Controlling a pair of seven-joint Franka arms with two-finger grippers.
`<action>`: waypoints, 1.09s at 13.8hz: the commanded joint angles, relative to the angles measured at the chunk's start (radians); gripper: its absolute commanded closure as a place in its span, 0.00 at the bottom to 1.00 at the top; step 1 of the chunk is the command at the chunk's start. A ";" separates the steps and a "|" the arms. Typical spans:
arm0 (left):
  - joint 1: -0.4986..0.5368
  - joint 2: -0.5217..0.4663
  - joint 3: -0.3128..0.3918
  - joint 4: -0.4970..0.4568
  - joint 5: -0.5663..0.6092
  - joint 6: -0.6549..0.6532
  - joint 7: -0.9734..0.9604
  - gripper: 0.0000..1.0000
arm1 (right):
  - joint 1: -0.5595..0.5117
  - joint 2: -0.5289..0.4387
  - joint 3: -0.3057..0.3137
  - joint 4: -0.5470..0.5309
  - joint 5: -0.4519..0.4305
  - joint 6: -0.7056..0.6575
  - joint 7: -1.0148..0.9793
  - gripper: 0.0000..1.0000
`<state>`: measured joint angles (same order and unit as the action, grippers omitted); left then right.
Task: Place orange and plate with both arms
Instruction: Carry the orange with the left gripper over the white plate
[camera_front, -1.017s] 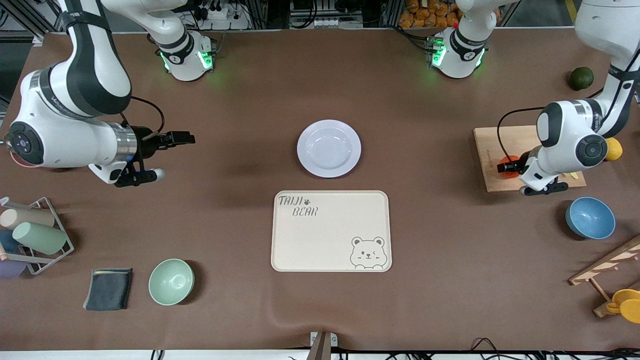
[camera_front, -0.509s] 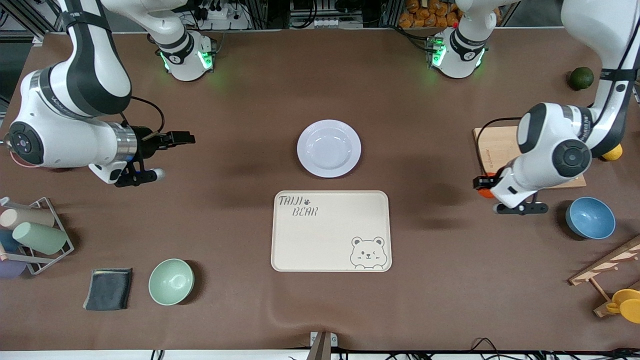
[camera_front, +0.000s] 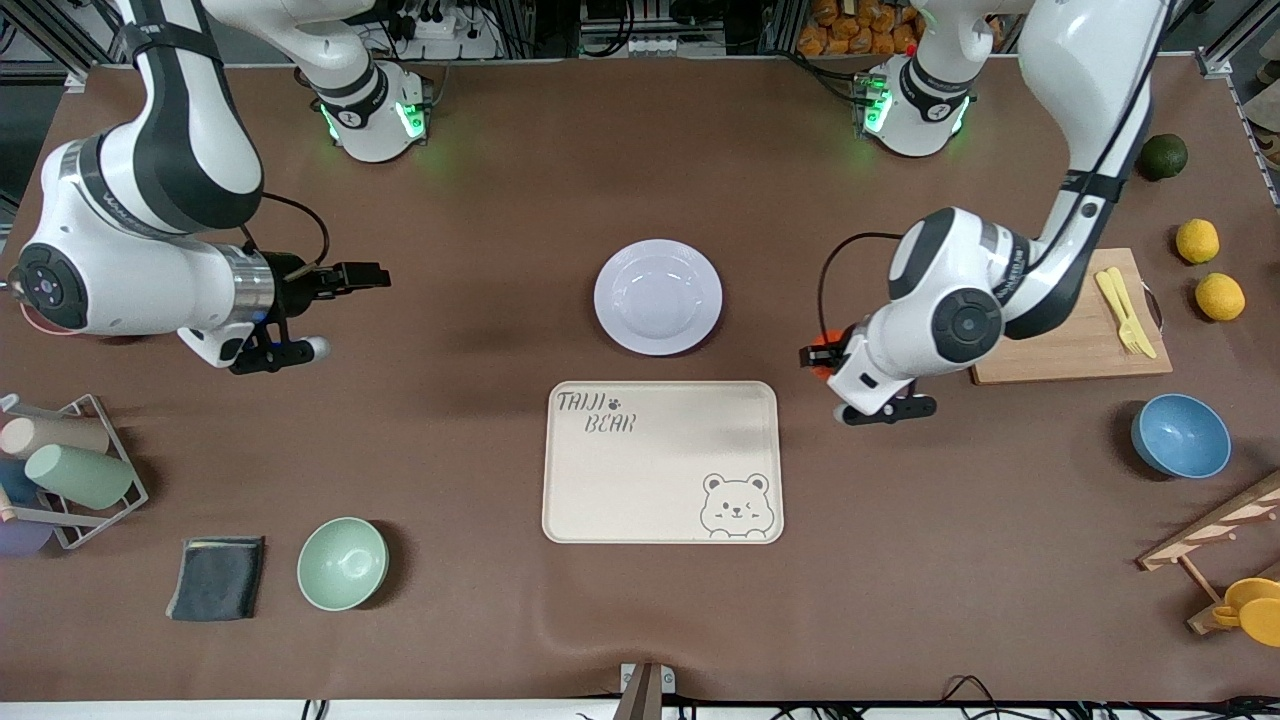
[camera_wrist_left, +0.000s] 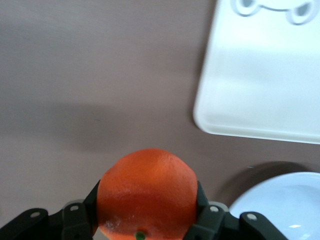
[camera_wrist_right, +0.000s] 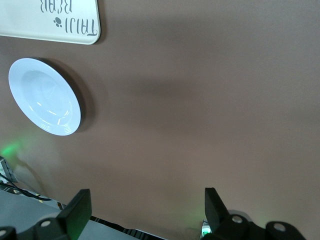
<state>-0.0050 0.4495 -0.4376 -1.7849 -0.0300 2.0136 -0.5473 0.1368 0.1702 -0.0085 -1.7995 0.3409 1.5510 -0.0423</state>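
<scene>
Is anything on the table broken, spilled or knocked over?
Nothing stands out. The plate lies flat and whole, the bear tray is bare, and both bowls sit upright. The left gripper holds the orange over the table; the right gripper waits open.

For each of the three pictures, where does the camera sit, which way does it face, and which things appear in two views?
Front view: high across the table, facing both arms; left hand, right hand.
Left wrist view: on the left wrist, looking down past its fingers shut on the orange.
Right wrist view: on the right wrist, over bare table, its open fingers showing.
Shared: plate and tray appear in all three.
</scene>
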 joint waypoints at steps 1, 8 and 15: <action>-0.084 0.064 0.007 0.084 -0.033 0.000 -0.100 1.00 | 0.006 0.002 -0.004 0.006 0.018 -0.003 0.016 0.00; -0.340 0.164 0.019 0.127 -0.008 0.145 -0.471 1.00 | 0.006 0.002 -0.004 0.005 0.017 -0.002 0.015 0.00; -0.464 0.271 0.019 0.114 0.051 0.200 -0.673 0.89 | 0.007 0.008 -0.004 0.005 0.017 0.012 0.016 0.00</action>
<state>-0.4412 0.6842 -0.4268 -1.6885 -0.0010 2.1843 -1.1628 0.1368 0.1713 -0.0088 -1.7995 0.3409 1.5579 -0.0423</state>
